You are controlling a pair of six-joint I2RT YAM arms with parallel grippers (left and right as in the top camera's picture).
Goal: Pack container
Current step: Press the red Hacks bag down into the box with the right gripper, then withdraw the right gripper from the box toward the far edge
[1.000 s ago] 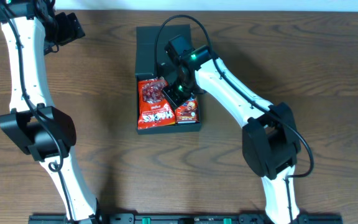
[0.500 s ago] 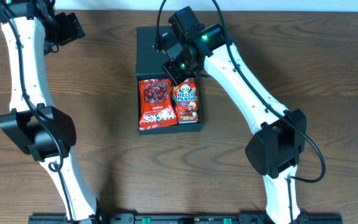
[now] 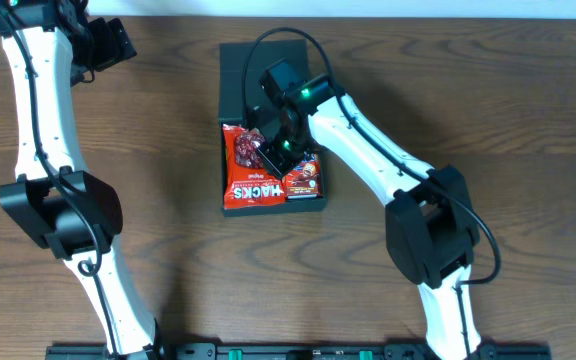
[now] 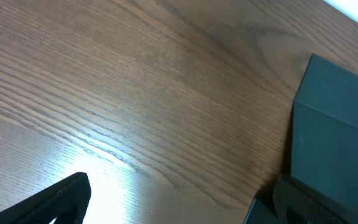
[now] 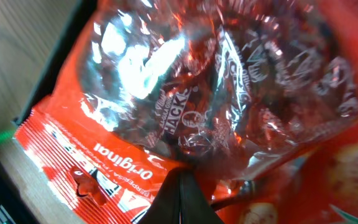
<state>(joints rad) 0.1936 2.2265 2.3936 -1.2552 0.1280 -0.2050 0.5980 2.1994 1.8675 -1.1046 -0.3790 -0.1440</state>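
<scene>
Right pincer (image 3: 271, 152), closed, over the red candy bag (image 3: 243, 178) in the container (image 3: 234, 85): settle it flat, pressing gently.

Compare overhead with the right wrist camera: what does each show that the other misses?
Only overhead: the whole matte black square cardboard container with its flap lid open, both arms, and the left tool far off to the left, away from the container. Only right wrist: the word "original" and the right tool with its dark tips closed together close to the film; contact is unclear. Both: the glossy red Hacks candy bag, with its clear window of wrapped candies, lying inside the container with the right tool over it.
</scene>
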